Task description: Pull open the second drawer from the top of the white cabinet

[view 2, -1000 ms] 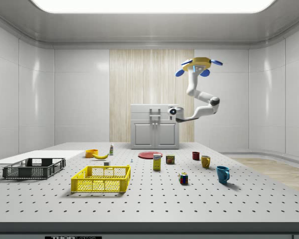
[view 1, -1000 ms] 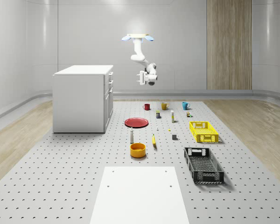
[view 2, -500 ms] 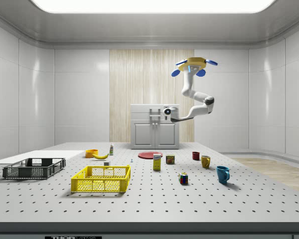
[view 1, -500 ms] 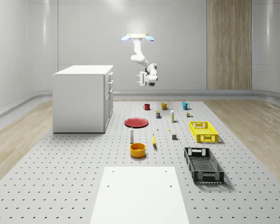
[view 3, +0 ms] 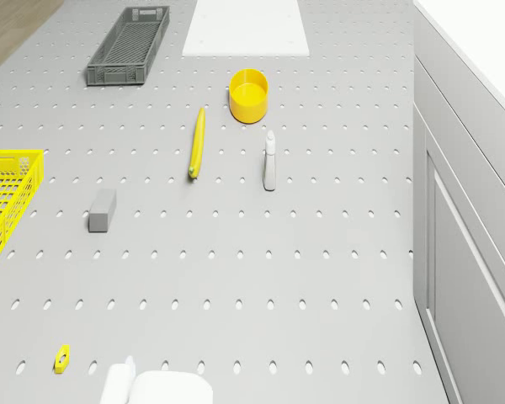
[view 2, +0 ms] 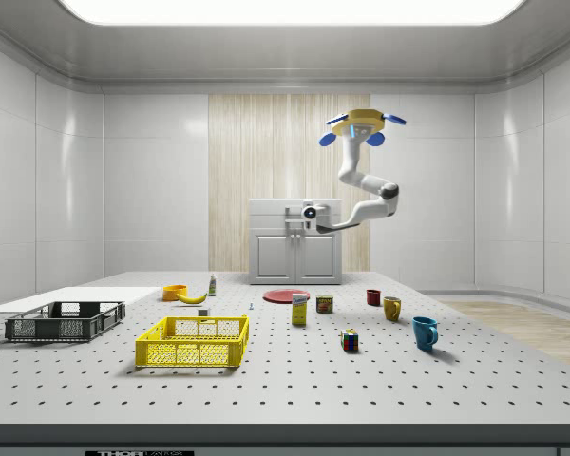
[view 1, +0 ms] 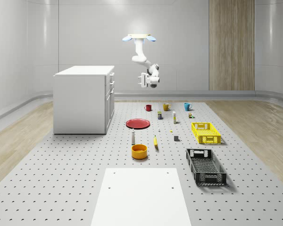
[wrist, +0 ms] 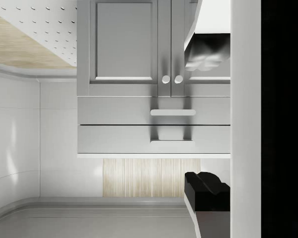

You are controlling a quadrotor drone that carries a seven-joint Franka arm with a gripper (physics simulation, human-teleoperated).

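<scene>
The white cabinet (view 1: 82,99) stands at the whole-scene view's left, its drawers facing the mat. In the wrist view it hangs upside down: the second drawer (wrist: 119,110) carries a bar handle (wrist: 173,112), and the top drawer's handle (wrist: 172,143) lies below it. The drone (view 1: 138,37) hovers above the mat, off the cabinet's front. My gripper (view 1: 142,80) points at the drawer fronts at about drawer height, a gap away. In the side view the gripper (view 2: 293,220) overlaps the cabinet (view 2: 296,249). Its fingers (wrist: 206,191) stand wide apart, so it is open and holds nothing.
On the mat lie a red plate (view 1: 138,123), a yellow bowl (view 3: 248,95), a banana (view 3: 198,143), a small bottle (view 3: 270,160), a grey block (view 3: 102,209), mugs (view 1: 148,108), a yellow crate (view 1: 205,132) and a black crate (view 1: 205,165).
The drone and arm have shifted toward the side view's left, so the gripper now overlaps the cabinet front there. In the whole-scene view they hardly moved. The fingers still hold nothing.
</scene>
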